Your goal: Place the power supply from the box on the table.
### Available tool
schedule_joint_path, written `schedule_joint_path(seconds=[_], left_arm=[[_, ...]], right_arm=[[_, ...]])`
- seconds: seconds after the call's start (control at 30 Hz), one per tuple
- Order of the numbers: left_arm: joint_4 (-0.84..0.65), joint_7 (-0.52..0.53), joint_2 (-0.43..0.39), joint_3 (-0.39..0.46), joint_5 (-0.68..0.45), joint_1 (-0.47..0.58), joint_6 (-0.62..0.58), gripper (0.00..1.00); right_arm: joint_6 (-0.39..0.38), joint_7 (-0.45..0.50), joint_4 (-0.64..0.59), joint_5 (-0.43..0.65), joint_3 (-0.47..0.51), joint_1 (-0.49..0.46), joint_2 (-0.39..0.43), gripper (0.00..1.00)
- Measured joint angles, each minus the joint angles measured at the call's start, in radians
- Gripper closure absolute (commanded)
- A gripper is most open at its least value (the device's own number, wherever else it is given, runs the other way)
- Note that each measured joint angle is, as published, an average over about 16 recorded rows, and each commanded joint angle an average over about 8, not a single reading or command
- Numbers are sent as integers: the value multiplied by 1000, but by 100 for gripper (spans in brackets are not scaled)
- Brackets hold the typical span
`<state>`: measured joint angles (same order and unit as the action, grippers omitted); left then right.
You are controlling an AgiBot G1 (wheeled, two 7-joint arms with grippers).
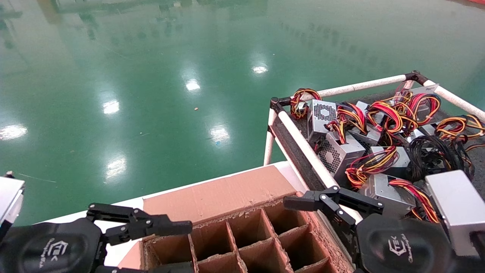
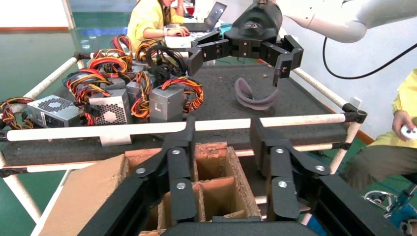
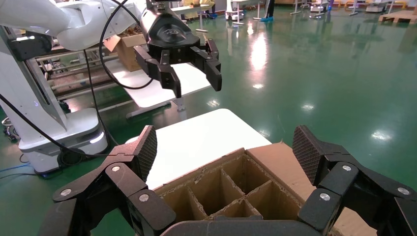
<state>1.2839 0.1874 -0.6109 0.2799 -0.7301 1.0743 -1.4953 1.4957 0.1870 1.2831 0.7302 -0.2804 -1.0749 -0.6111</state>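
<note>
Cardboard fills the near edge of the head view: the box [image 1: 242, 235], a brown carton with ragged walls, a flat flap on its far side and a grid of dividers, all visible cells bare. The left gripper [image 1: 166, 246] hangs over the box's left side with its jaws spread wide, holding nothing; the left wrist view shows its 2 black fingers [image 2: 179, 172] parted above the cells. The right gripper [image 1: 303, 223] hovers over the box's right wall, just beside the white pipe rail [image 1: 307, 148], jaws likewise wide apart and bare, its ribbed pads [image 3: 146, 147] flanking the carton from above. The box sits on a white tabletop [image 3: 196, 140]. Beyond the rail lies the table [image 2: 295, 98], dark grey felt framed in white pipe, where several grey power supplies are heaped with looped red, yellow and black wires; 1 power supply [image 1: 390, 193] lies nearest the right gripper, resting on the felt. A black cable bundle [image 1: 435, 151] sits among them farther back.
</note>
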Motion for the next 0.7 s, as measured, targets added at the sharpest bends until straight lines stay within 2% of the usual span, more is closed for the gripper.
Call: schedule_joint_path(seconds=[0.63,0.67,0.7], left_arm=[[0,0,0,0,0,0,0,100],[0,0,0,0,0,0,0,95],[0,0,0,0,0,0,0,87]], right_arm=[[0,0,0,0,0,0,0,0],[0,0,0,0,0,0,0,0],[0,0,0,0,0,0,0,0]])
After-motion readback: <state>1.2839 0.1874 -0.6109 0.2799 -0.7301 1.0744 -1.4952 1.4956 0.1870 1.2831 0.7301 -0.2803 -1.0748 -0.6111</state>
